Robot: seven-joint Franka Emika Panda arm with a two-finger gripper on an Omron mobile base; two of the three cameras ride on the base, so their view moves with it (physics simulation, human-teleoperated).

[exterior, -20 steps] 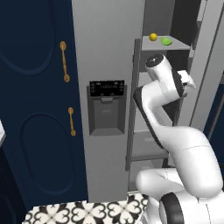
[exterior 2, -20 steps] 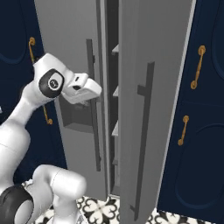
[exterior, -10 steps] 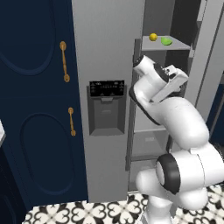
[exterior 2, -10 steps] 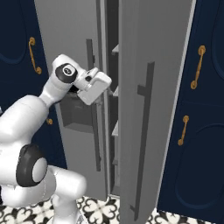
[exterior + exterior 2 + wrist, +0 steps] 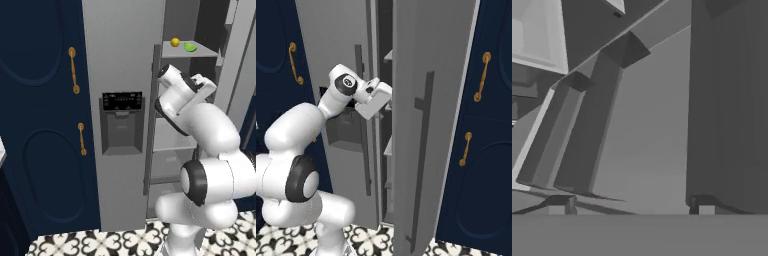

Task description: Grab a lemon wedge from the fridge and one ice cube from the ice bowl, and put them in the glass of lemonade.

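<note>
Looking from nearest to farthest, we meet the patterned black-and-white floor tiles (image 5: 75,244) first, then the white arm rising from its base and bending toward the fridge (image 5: 122,60). The arm's hand reaches into the gap between the fridge's two doors, at about the height of the dispenser recess (image 5: 122,122). In the hand view the jaws (image 5: 632,205) stand well apart, two small dark tips at either side with nothing between them, so we call them open and empty. Just ahead of them we see the grey inner side of the open fridge door, tilted by the hand's roll.

The right door (image 5: 431,100) stands ajar, swung toward the right base camera, and the grey shelves inside show through the opening. On the top shelf (image 5: 200,52) in the left base view lies the lemon wedge (image 5: 190,47), small and lime green, just beside a small round yellow-orange fruit (image 5: 175,42). The wedge sits above the hand and farther into the fridge, apart from the jaws, not touched.

The dispenser's black panel carries a row of pale marks too small for us to read. Navy cabinets with brass handles (image 5: 73,70) flank the fridge on both sides.
</note>
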